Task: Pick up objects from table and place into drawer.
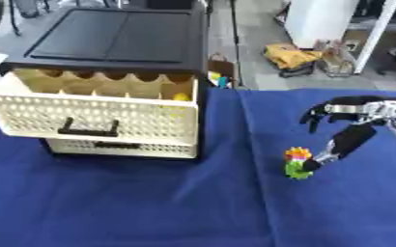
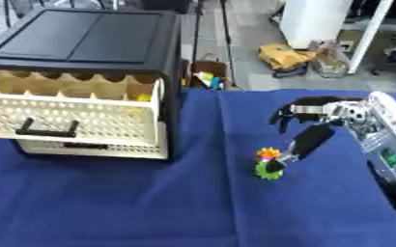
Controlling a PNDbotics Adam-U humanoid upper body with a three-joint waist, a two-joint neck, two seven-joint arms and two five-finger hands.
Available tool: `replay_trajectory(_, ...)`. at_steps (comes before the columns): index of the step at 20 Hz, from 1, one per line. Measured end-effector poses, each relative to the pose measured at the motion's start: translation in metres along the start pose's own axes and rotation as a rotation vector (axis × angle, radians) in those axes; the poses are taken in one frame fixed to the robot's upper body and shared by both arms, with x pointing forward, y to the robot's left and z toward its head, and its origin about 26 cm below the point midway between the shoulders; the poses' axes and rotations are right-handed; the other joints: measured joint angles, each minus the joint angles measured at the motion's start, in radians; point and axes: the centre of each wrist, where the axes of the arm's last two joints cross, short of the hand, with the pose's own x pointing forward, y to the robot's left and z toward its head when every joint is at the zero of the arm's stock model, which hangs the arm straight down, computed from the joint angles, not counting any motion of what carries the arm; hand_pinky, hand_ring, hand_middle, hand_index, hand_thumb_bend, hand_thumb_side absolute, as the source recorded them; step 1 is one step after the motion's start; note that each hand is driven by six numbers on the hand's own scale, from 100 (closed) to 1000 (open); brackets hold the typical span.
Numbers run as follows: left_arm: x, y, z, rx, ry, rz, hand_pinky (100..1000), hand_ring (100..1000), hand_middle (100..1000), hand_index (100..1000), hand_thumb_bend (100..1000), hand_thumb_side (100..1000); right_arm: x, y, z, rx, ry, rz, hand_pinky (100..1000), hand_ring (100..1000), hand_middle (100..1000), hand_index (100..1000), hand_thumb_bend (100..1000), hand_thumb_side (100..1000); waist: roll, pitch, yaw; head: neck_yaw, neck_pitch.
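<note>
Meanwhile, right of centre, the right hand [image 2: 319, 120] hung wide open with fingers curved, its thumb tip in front of the green-and-orange toy [image 2: 267, 164] on the blue cloth [image 2: 108, 202]; the top drawer [image 1: 91, 116] at left stood open.

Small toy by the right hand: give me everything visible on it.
The small toy is a gear-like piece, green below with a yellow and orange-red top, plastic by the look. It stands on the blue cloth, right of the drawer unit and apart from it. The right hand reaches down from the right, and one dark finger hovers in front of the toy's right side. It isn't lifted.
</note>
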Motion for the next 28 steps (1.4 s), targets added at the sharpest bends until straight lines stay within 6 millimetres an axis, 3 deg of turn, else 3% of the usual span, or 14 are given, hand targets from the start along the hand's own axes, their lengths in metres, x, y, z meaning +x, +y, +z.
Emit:
replay_trajectory(6,0.0,-0.001,0.0,0.001,0.001,0.003,241,433,527,820,378,980,0.0,0.005,-0.002,0.009,0.012,0.007,923,974,714,897,837,456,-0.001,0.002,0.004,-0.003,0.0)
replay_trajectory(28,0.0,-0.003,0.0,0.01,0.003,0.02,234,429,521,813,364,982,-0.008,0.024,-0.012,0.039,0.06,-0.008,910,962,643,850,746,447,0.004,0.007,0.009,-0.009,0.0)
